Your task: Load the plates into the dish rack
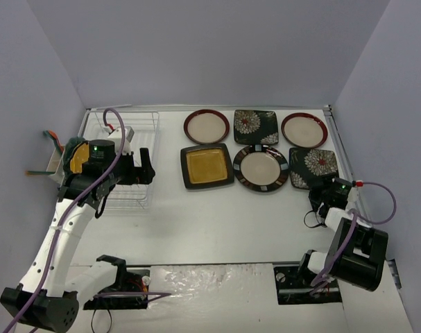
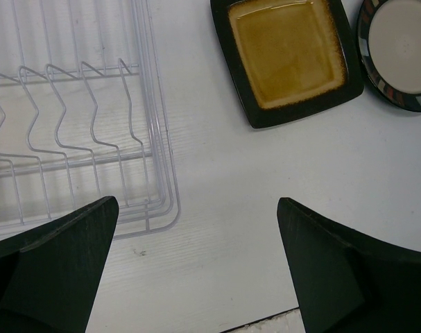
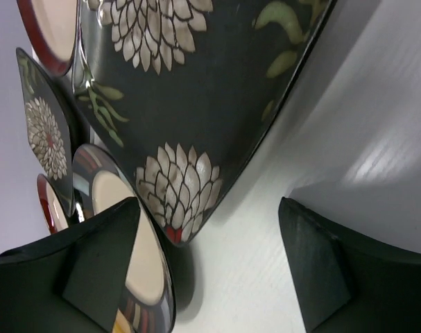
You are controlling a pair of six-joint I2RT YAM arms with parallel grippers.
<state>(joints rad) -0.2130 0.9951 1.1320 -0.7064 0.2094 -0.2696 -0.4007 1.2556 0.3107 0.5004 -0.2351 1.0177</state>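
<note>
Loading is in its early stretch, we judge: six plates lie flat on the white bench [image 1: 217,215], apart from the clear wire-frame dish rack [image 1: 130,135] at the left. In the far row we see a round cream plate with a red rim [image 1: 206,126], a square black floral plate [image 1: 256,127] and a second red-rimmed round plate [image 1: 304,130]. The near row holds a square black-and-amber plate [image 1: 207,166], a round cream plate with a dark striped rim [image 1: 260,168] and a second square floral plate [image 1: 313,166]. A yellow plate [image 1: 76,158] shows at the rack's left end, largely hidden behind the left arm. It appears to be racked, though we cannot tell in which slot. The wire slots in the left wrist view stand bare.

The left hand [image 2: 196,208] hovers with its fingers spread wide, holding nothing, above bare bench between the rack's right edge and the black-and-amber plate. The right hand [image 3: 209,205] sits low, fingers likewise wide apart and empty. It faces the near corner of the second square floral plate and touches nothing that we can see.
</note>
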